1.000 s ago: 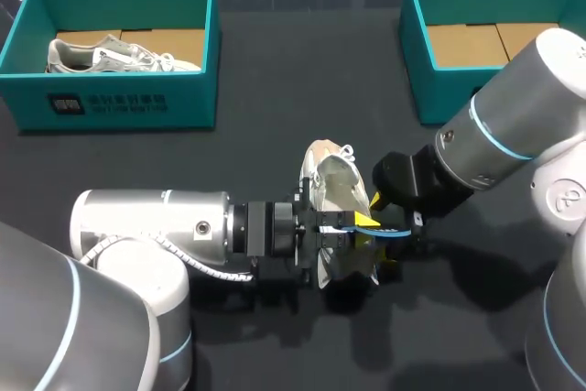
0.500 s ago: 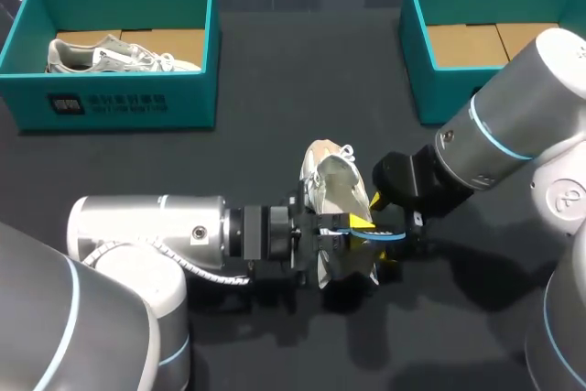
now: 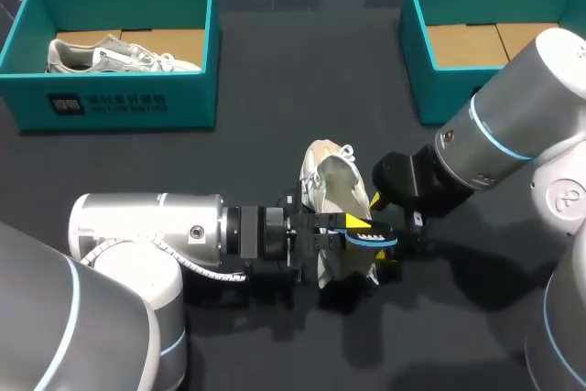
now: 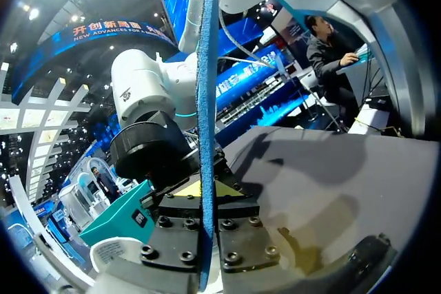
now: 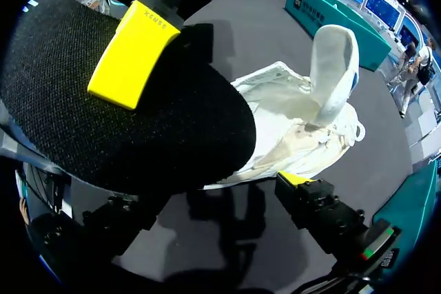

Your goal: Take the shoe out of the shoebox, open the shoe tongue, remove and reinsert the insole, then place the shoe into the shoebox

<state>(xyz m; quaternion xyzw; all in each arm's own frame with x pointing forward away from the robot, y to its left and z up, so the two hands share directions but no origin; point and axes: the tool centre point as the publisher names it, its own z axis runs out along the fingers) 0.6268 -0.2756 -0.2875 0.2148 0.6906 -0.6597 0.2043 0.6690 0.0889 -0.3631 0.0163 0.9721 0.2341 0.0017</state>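
At the far left of the dark bench, a teal shoebox held a pale second shoe lying on its side, well apart from the work and untouched.

Nearer the front, the left arm lay low across the bench from the left, with its claw reaching over the task shoe. That claw was closed on the insole. Its wrist view showed the insole edge-on, a thin blue strip rising from between the two pinching fingers. Clamping the thin sheet by its flat faces probably kept it stiff enough to steer.

The white shoe lay in the middle of the bench, outside both boxes. Its tongue stood pulled up and away from the opening, likely to leave room for the insole. In the right wrist view the insole's dark mesh face hung over the heel end of the shoe.

The right claw sat just beside the heel, apparently to steady the shoe. That claw was open, not gripping. The right arm came in from the right.

At the far right stood a second teal shoebox with only its cardboard floor showing.
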